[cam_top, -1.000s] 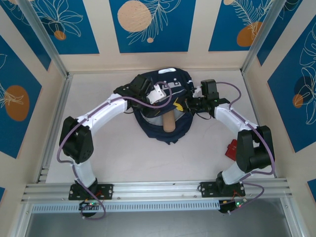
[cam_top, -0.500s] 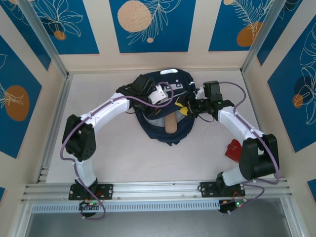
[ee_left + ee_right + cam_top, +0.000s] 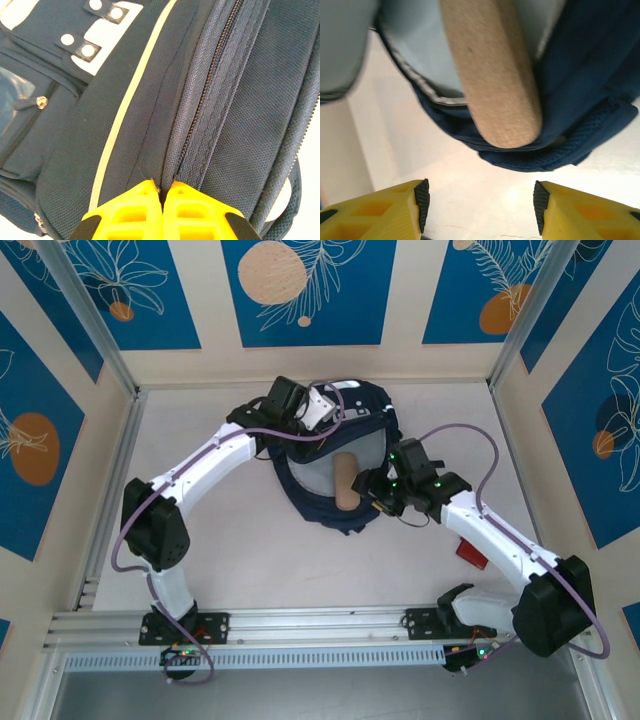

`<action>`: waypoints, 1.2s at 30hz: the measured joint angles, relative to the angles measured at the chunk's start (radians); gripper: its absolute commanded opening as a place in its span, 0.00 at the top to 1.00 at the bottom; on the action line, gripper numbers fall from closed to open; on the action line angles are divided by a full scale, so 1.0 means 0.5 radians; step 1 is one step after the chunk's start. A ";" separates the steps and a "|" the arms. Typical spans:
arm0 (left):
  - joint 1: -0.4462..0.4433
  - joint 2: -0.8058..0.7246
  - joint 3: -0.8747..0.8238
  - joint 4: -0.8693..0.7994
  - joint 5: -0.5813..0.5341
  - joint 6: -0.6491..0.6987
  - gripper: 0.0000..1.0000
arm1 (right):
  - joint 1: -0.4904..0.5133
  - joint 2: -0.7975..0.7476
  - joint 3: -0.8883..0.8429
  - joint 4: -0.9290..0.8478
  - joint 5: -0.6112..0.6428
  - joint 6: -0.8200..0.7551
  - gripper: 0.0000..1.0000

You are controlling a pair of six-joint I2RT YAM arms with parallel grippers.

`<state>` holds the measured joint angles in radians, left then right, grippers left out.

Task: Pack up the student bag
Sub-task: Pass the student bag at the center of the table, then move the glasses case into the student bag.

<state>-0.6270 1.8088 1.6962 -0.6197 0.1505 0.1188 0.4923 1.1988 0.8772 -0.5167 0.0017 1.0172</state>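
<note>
The student bag (image 3: 366, 406), dark navy with pale stripes, lies at the table's middle with its mouth open toward me. A tan oblong case (image 3: 346, 483) lies in that mouth on the light grey lining, its rounded end at the lip. My left gripper (image 3: 322, 412) is over the bag's far side, shut on a fold of fabric beside the zipper (image 3: 210, 95); the yellow fingertips (image 3: 145, 200) pinch it. My right gripper (image 3: 373, 492) hangs open by the bag's near right rim. In the right wrist view the case (image 3: 492, 75) and bag (image 3: 590, 65) sit beyond the gripper (image 3: 481, 200), over bare table.
A small red object (image 3: 470, 551) lies on the table to the right, partly under my right forearm. Low walls and metal rails (image 3: 110, 480) bound the pale tabletop (image 3: 230, 540). Bare table stretches in front of the bag and to its left.
My right gripper opened and drew back to the bag's near right rim. My left gripper shut on the bag's fabric and shifted toward the far side, leaving the mouth wider.
</note>
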 measured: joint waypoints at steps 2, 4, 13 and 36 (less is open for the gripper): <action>-0.005 0.000 0.031 -0.006 -0.012 -0.027 1.00 | 0.016 0.043 -0.056 0.029 0.015 0.027 0.45; -0.014 0.000 0.040 -0.007 -0.012 -0.038 1.00 | 0.027 0.123 -0.091 0.073 0.011 0.058 0.50; -0.072 0.000 0.040 -0.057 -0.012 -0.070 1.00 | 0.064 0.429 -0.094 0.308 -0.018 0.111 0.56; -0.112 -0.067 -0.015 -0.057 0.066 -0.295 1.00 | -0.150 0.827 -0.083 1.436 -0.048 0.161 0.80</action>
<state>-0.6830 1.7752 1.6886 -0.6483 0.1837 -0.0288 0.4175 1.6123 0.8356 0.2012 -0.0223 1.0977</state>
